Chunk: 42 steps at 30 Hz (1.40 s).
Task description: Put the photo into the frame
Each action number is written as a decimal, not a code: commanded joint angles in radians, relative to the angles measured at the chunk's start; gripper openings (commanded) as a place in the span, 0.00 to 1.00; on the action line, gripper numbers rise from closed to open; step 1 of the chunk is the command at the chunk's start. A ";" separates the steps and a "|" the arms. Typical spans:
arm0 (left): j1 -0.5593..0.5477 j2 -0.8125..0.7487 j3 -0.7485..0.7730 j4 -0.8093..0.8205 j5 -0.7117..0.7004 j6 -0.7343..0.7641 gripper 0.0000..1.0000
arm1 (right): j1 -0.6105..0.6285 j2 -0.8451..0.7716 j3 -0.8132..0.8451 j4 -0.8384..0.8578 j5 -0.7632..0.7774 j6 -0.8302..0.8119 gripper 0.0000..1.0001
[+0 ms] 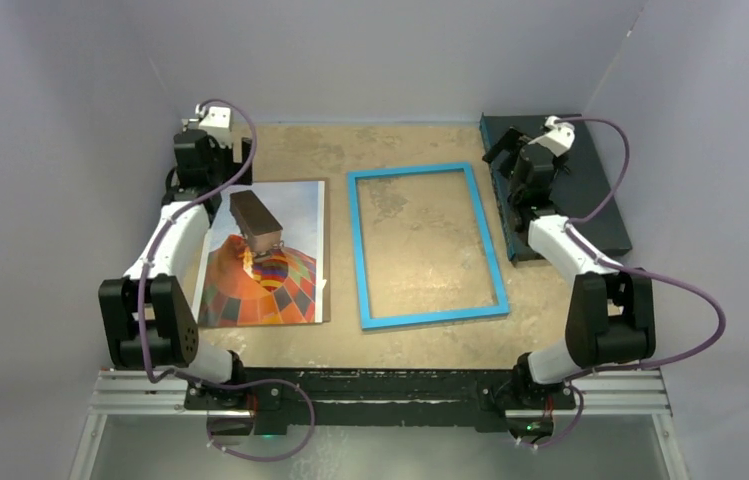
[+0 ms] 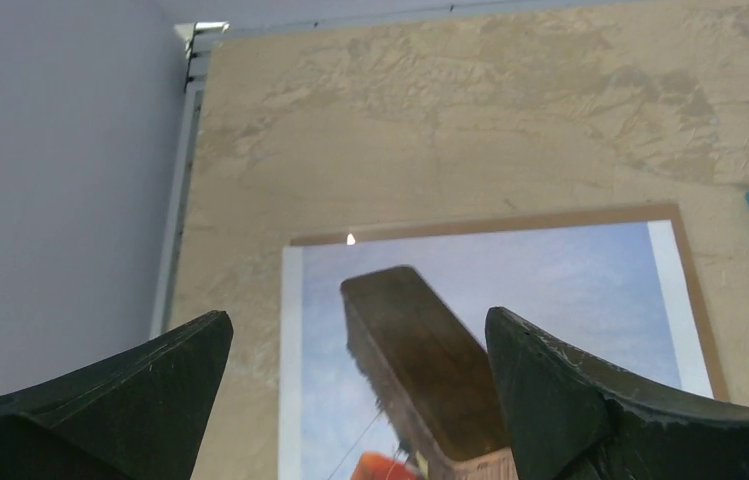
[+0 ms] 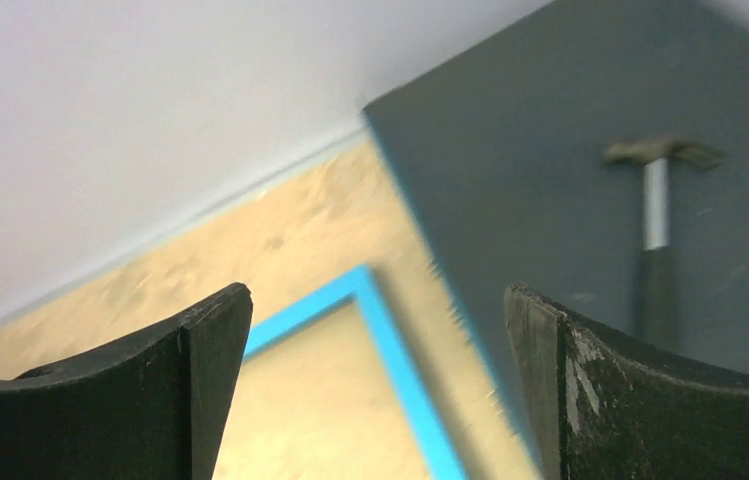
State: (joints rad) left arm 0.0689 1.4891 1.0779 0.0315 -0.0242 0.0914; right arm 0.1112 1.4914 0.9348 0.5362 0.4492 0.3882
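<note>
Rectangular paper photo [image 1: 265, 255] of a chequered hot-air balloon lies face up on a brown board [image 2: 490, 222], just left of the thin bright-blue rectangular frame [image 1: 357, 250]; left gripper [image 2: 355, 330] and right gripper [image 3: 378, 300] gape wide, holding nothing

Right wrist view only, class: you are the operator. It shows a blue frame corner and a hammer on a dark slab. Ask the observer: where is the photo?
Observer: The photo lies flat, face up, left of the frame, not touching it.
Operator: Directly on the table?
Observer: No, on a brown backing board whose edge shows beyond it.
Operator: Is it being held?
Observer: No; the left end effector hangs open by its far edge, empty.
</note>
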 commanded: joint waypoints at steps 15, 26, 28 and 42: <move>0.064 -0.187 0.227 -0.652 0.060 -0.041 0.99 | 0.279 0.178 0.393 -0.692 -0.245 0.210 0.96; 0.064 -0.173 0.188 -0.724 0.110 -0.085 0.99 | 0.650 0.353 0.478 -0.713 0.040 0.137 0.96; 0.065 -0.185 0.148 -0.711 0.118 -0.085 0.99 | 0.700 0.382 0.488 -0.725 0.061 0.165 0.96; 0.064 -0.205 0.205 -0.819 0.158 -0.078 0.99 | 0.829 0.544 0.507 -0.774 0.087 0.234 0.74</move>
State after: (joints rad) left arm 0.1345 1.3132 1.2125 -0.7334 0.1101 0.0235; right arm 0.9276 2.0041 1.4086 -0.1986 0.4816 0.5835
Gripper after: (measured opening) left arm 0.992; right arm 0.778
